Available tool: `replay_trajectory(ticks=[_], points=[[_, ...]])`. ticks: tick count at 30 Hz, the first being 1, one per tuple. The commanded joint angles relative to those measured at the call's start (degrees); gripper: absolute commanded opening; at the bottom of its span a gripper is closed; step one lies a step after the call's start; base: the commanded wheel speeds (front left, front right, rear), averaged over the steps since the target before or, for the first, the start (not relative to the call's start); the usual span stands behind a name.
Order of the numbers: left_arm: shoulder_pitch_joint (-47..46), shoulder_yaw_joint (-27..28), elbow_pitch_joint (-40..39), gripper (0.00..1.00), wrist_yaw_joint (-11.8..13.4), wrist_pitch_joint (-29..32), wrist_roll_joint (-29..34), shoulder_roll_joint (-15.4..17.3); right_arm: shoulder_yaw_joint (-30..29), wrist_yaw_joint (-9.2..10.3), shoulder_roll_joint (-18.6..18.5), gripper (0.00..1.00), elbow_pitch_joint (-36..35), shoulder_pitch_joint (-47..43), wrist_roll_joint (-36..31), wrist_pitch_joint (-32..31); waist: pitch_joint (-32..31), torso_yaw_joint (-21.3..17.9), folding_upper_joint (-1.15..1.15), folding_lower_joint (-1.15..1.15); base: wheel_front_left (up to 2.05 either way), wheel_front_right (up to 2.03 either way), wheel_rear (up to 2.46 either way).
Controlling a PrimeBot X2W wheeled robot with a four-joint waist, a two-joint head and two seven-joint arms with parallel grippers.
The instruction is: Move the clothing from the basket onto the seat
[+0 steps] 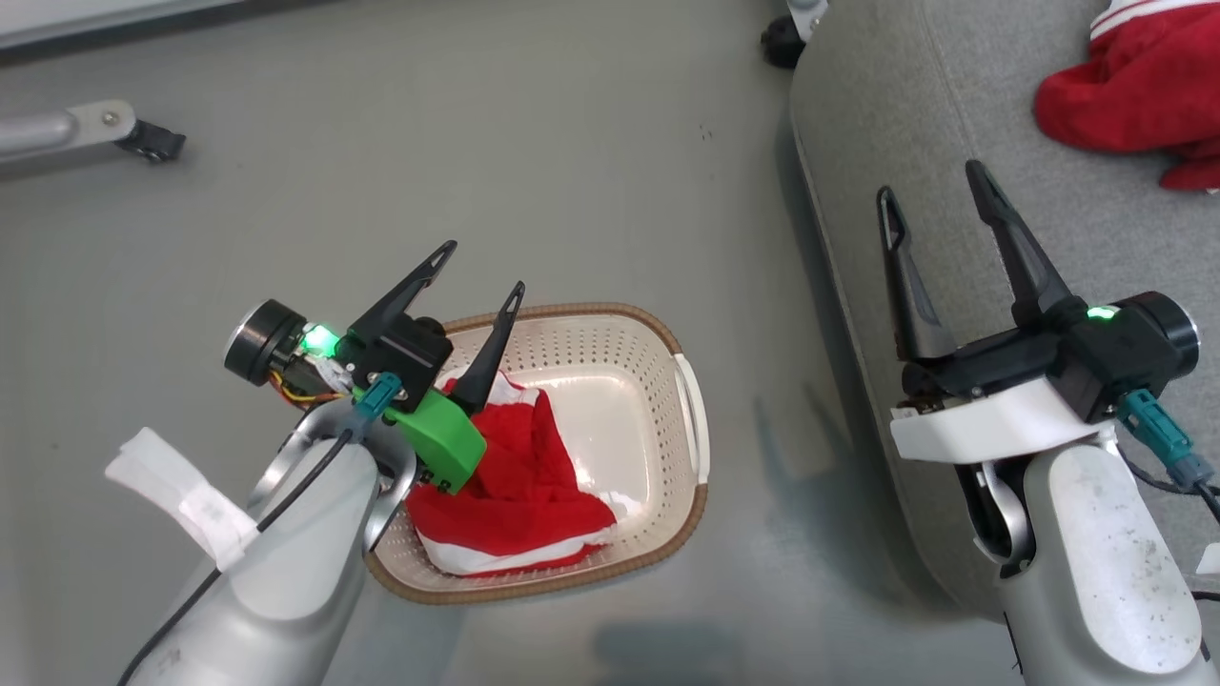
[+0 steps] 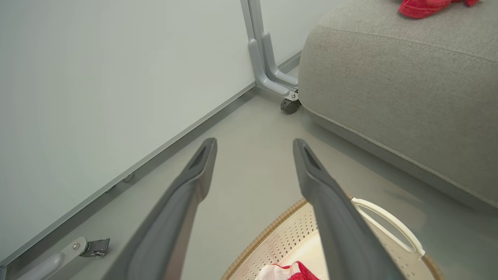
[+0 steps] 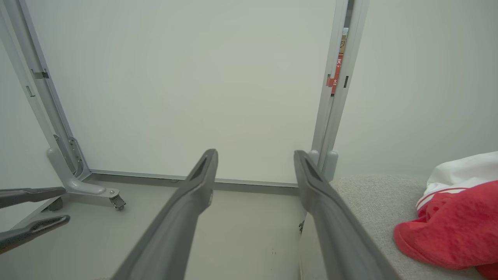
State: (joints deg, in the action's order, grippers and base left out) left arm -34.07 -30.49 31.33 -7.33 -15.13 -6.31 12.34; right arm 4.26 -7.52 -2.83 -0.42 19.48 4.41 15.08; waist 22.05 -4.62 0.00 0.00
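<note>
A red garment with white trim (image 1: 519, 491) lies crumpled in the cream perforated basket (image 1: 658, 433) on the floor; a corner of this garment (image 2: 290, 271) shows in the left wrist view, inside the basket (image 2: 393, 223). A second red garment (image 1: 1139, 90) (image 3: 453, 221) (image 2: 422, 7) rests on the grey seat (image 1: 953, 114) (image 2: 389, 85) (image 3: 373, 194) at the right. My left gripper (image 1: 484, 269) (image 2: 255, 146) hangs open over the basket's far-left rim, holding nothing. Open too, my right gripper (image 1: 934, 186) (image 3: 255, 155) hovers above the seat's left edge, apart from the garment there.
Grey floor surrounds the basket. Wheeled partition feet stand at the far left (image 1: 143, 138) and behind the seat (image 1: 782, 43) (image 2: 290, 105). White wall panels (image 3: 186, 89) with grey posts close off the back. My left gripper's fingers (image 3: 31, 229) show at the right wrist view's left edge.
</note>
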Motion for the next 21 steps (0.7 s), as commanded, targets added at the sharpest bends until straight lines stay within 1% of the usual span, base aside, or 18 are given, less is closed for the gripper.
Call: replay_trajectory(ticks=[1, 13, 17, 18, 21], points=[[-2.5, -1.7, 1.6, 1.0, -0.2, 0.0, -0.6, 1.1, 0.0, 0.06, -0.1, 1.0, -0.5, 1.5, 0.2, 0.1, 6.6, -4.0, 0.0, 0.0, 0.0, 0.0, 0.0], [-14.4, -18.9, 18.0, 1.0, -0.2, 0.0, -4.7, 4.4, 1.8, 0.06, -0.1, 1.0, -2.7, 7.7, 1.2, 0.1, 17.5, -7.2, 0.0, 0.0, 0.0, 0.0, 0.0], [-17.5, -24.7, 23.1, 1.0, -0.2, 0.2, -6.3, 4.7, 2.5, 0.06, -0.1, 1.0, -3.5, 9.2, 1.5, 0.1, 20.7, -8.0, 0.0, 0.0, 0.0, 0.0, 0.0], [-19.2, -27.3, 25.3, 1.0, -0.2, 0.2, -6.9, 5.0, 2.8, 0.06, -0.1, 1.0, -3.8, 9.9, 1.6, 0.1, 22.3, -8.4, 0.0, 0.0, 0.0, 0.0, 0.0], [-21.3, -31.7, 28.0, 1.0, -0.2, 0.9, -8.4, 5.4, 3.2, 0.06, -0.1, 1.0, -4.3, 10.8, 1.7, 0.1, 24.6, -9.0, 0.0, 0.0, 0.0, 0.0, 0.0]])
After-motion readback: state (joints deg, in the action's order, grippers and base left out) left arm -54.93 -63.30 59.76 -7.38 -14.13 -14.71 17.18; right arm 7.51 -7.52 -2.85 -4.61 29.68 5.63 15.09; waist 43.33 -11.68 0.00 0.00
